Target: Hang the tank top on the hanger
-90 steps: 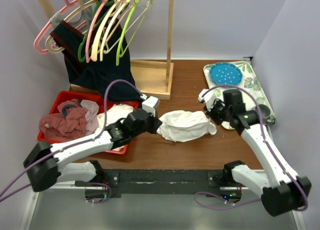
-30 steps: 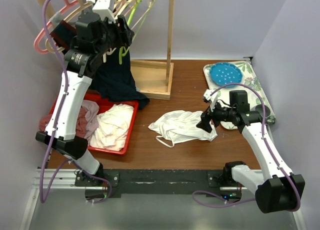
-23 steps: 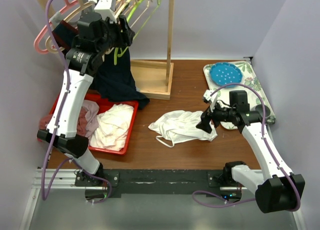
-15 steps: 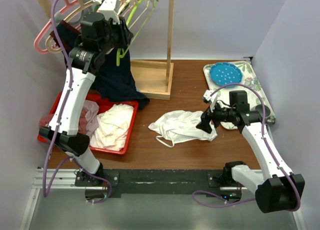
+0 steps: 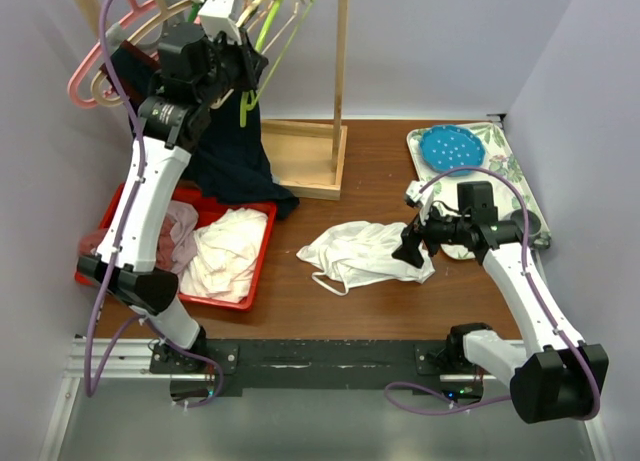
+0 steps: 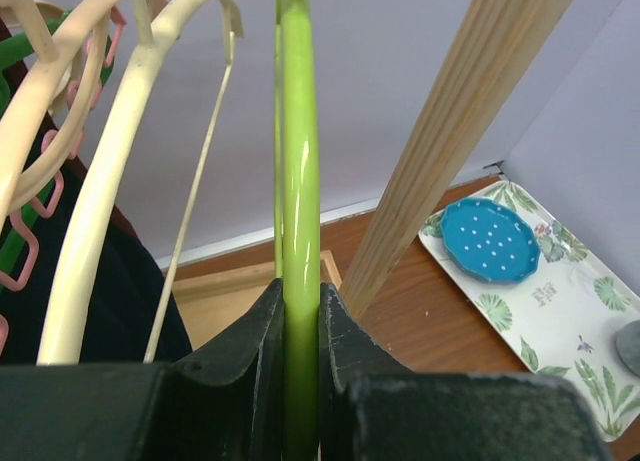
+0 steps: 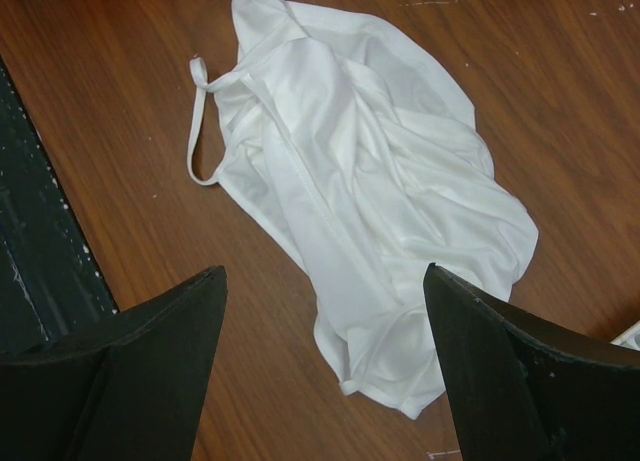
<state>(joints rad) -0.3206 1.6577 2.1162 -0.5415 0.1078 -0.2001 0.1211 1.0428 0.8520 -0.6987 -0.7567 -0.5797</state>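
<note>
The white tank top [image 5: 360, 253] lies crumpled on the wooden table; in the right wrist view [image 7: 360, 201] it spreads below the open fingers. My right gripper [image 5: 408, 249] hovers open just above its right edge, empty. The lime hanger [image 5: 270, 36] hangs on the wooden rack at the top left. My left gripper [image 5: 243, 69] is raised at the rack and shut on the hanger's arm; in the left wrist view the lime bar [image 6: 299, 211] runs up between the closed black fingers [image 6: 247, 366].
Cream [image 6: 100, 211], pink [image 5: 100, 56] and darker green hangers and a dark navy garment [image 5: 225, 151] hang on the rack [image 5: 341, 71]. A red bin [image 5: 256, 271] of clothes sits at left. A floral tray [image 5: 505, 176] with a blue plate [image 5: 452, 147] sits at back right.
My left arm rose from the table to the rack and closed on the lime hanger, lifting it slightly. My right gripper moved down to the tank top's right edge and stays there.
</note>
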